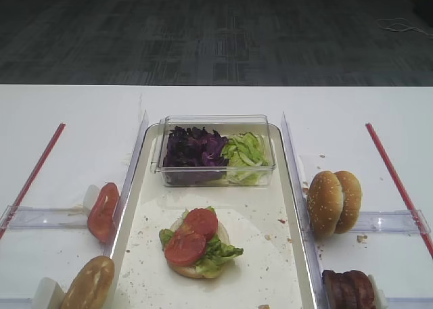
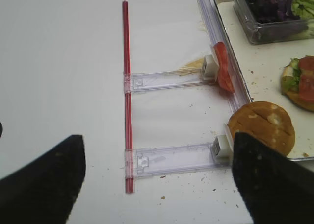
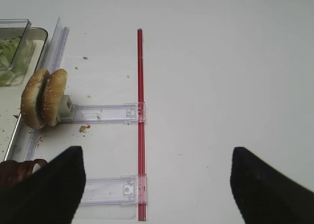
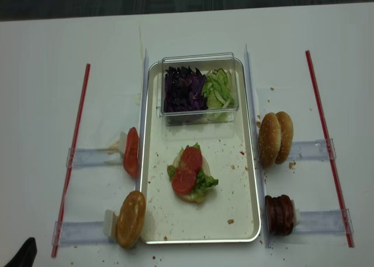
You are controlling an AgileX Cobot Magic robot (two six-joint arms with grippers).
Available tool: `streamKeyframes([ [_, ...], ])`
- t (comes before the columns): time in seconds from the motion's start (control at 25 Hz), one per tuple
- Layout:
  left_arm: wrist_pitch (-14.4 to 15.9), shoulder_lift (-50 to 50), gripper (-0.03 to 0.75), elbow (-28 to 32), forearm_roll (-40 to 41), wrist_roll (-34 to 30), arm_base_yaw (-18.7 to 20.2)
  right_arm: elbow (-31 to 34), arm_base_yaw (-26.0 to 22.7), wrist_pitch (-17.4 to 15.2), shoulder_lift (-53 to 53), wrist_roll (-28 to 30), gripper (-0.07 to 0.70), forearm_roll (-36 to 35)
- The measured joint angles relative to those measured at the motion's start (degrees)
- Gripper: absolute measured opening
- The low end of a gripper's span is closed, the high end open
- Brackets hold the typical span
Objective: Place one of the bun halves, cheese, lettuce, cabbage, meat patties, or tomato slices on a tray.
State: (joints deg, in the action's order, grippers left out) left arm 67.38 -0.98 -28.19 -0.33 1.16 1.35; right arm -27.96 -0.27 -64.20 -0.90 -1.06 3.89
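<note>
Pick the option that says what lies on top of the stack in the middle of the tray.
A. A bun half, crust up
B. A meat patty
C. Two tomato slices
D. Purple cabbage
C: two tomato slices lie overlapping on the lettuce, which rests on a bun half on the tray; the meat patties stand outside its right rim.
</note>
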Motion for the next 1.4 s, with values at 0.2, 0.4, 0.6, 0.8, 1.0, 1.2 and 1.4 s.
streamKeyframes([
  [0.2, 0.00, 0.00, 0.594, 0.00, 0.00, 0.00, 0.00, 0.00, 0.00, 0.00, 0.00, 0.00, 0.632, 0.00],
  [0.4, 0.00, 0.00, 0.594, 0.00, 0.00, 0.00, 0.00, 0.00, 0.00, 0.00, 0.00, 0.00, 0.632, 0.00],
  [0.6, 0.00, 0.00, 0.594, 0.00, 0.00, 0.00, 0.00, 0.00, 0.00, 0.00, 0.00, 0.00, 0.632, 0.00],
  [0.8, 0.00, 0.00, 0.594, 0.00, 0.00, 0.00, 0.00, 0.00, 0.00, 0.00, 0.00, 0.00, 0.632, 0.00],
  [1.0, 0.00, 0.00, 0.594, 0.00, 0.00, 0.00, 0.00, 0.00, 0.00, 0.00, 0.00, 0.00, 0.632, 0.00],
  [1.2, 0.00, 0.00, 0.594, 0.00, 0.00, 0.00, 0.00, 0.00, 0.00, 0.00, 0.00, 0.00, 0.632, 0.00],
  [1.4, 0.00, 0.00, 0.594, 0.00, 0.00, 0.00, 0.00, 0.00, 0.00, 0.12, 0.00, 0.00, 0.631, 0.00],
])
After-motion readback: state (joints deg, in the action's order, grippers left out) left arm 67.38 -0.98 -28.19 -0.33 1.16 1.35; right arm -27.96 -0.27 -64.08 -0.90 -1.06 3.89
